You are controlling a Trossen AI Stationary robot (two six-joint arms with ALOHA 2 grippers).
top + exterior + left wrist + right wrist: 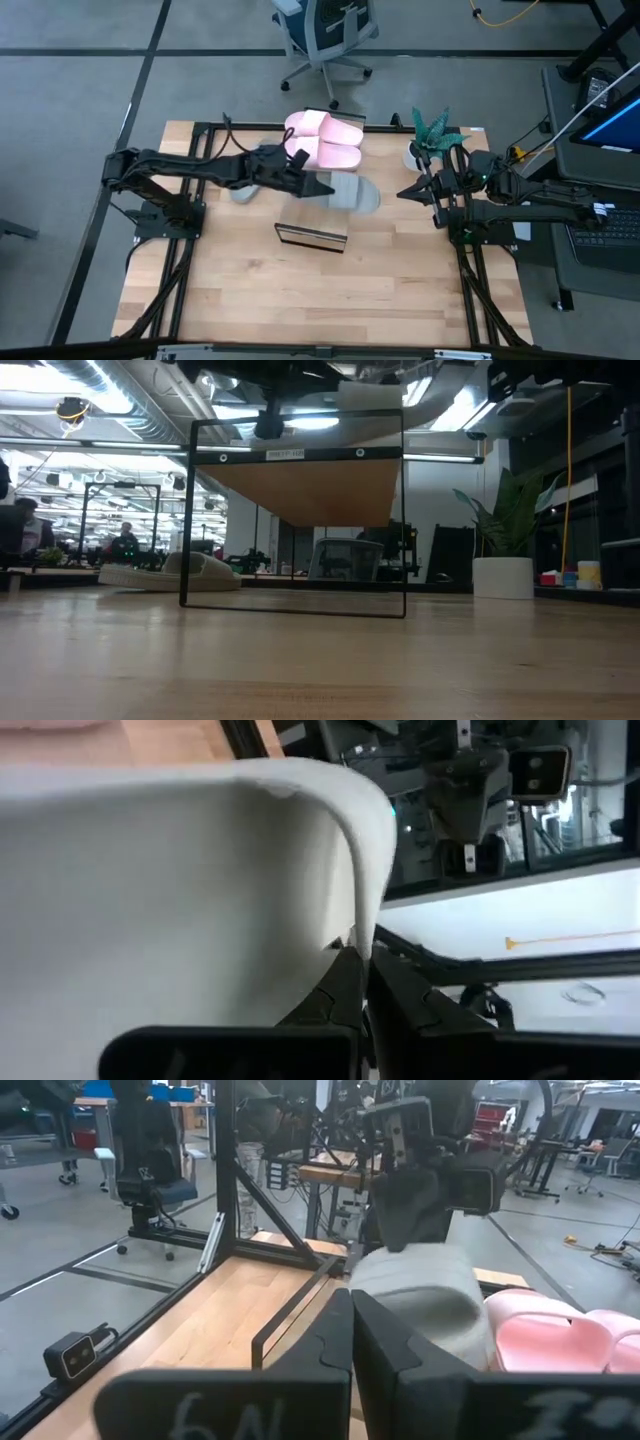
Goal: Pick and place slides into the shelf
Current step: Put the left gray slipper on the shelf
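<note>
High view first: our left gripper (322, 187) is reached out over the shelf (312, 237), jaws pinched on the strap of a grey-green slide (352, 192), which hangs just in front of the pink slides. The two pink slides (325, 141) lie side by side on the back part of the shelf. Another grey-green slide (243, 193) peeks out from under the left arm, off to the shelf's left. Our right gripper (408, 191) waits off to the shelf's right near the potted plant (432, 135), jaws closed on nothing.

What could go wrong, as far as we can judge: the grip is a thin pinch on soft foam. In the left wrist view the jaws meet right at the strap's edge (365, 935), so the slide could peel out or swing as we carry it. It also looks tilted, so a low approach might catch the shelf's frame and shove the shelf along the table.

Hard to make out: the left wrist view is mostly filled by pale foam, so we can't see the shelf from there at all. The low view shows the shelf (300, 490) from beneath and one slide (170, 572) lying behind it, but the gripper only at the top edge. The second grey-green slide is mostly hidden by the arm.
</note>
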